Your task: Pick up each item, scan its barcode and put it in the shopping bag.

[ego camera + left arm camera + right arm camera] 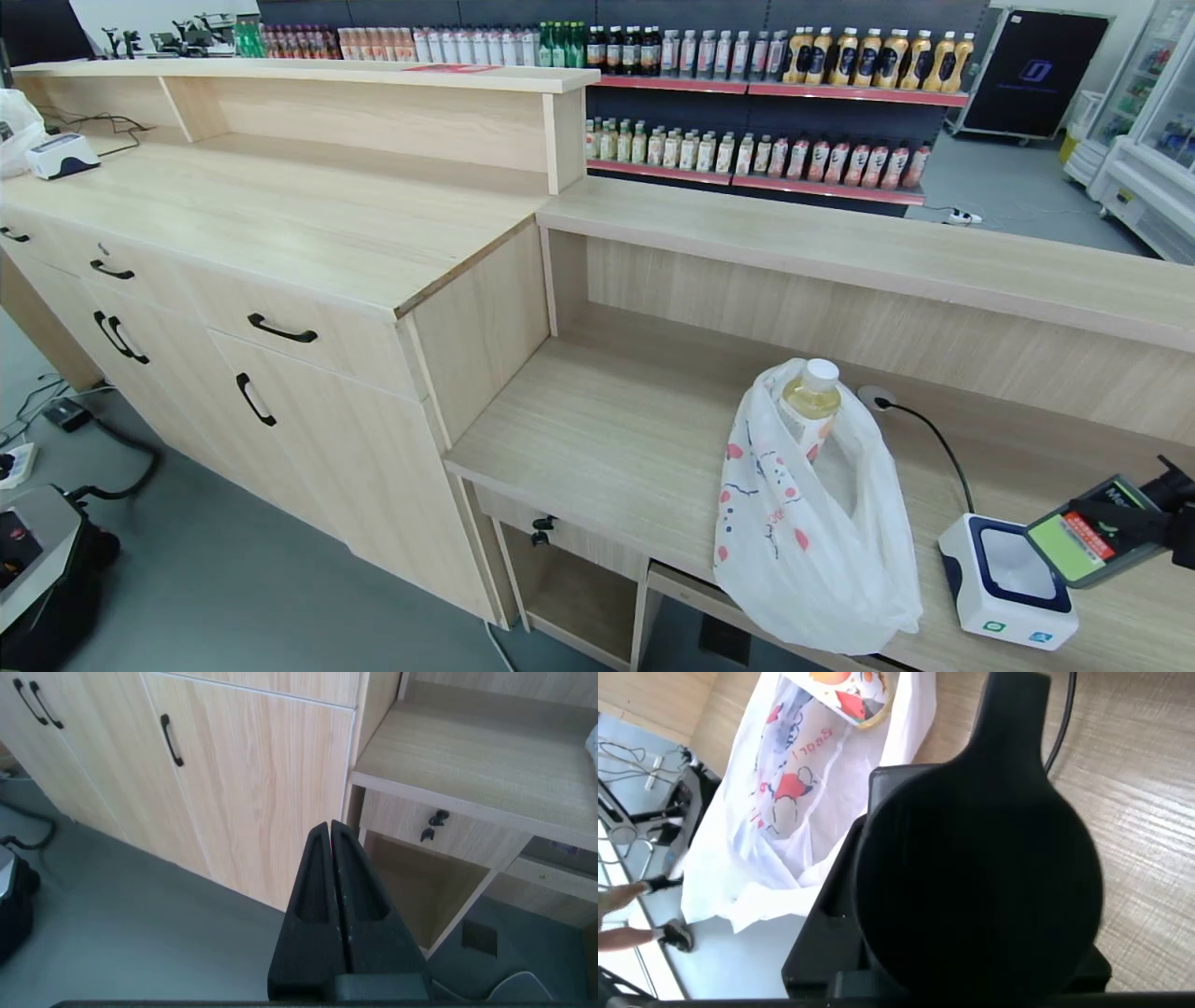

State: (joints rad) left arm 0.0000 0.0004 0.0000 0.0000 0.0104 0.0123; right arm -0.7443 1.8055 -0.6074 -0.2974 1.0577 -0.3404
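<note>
A white plastic shopping bag (812,523) stands open on the lower counter (616,429), with a yellow drink bottle (810,397) upright inside it. Right of the bag sits a white and blue barcode scanner (1006,579), its window facing up. My right gripper (1153,523) is shut on a dark container (1088,534) with a green and red label, held tilted just above the scanner's right side. In the right wrist view the container's round dark base (980,877) hides the scanner, with the bag (813,812) beside it. My left gripper (333,835) is shut on nothing, high over the floor in front of the cabinet.
A black cable (924,434) runs from a counter grommet to the scanner. A higher counter (280,224) with drawers stands to the left, carrying a second scanner (61,154). A raised ledge (840,247) backs the lower counter. A key (432,826) hangs under its front edge.
</note>
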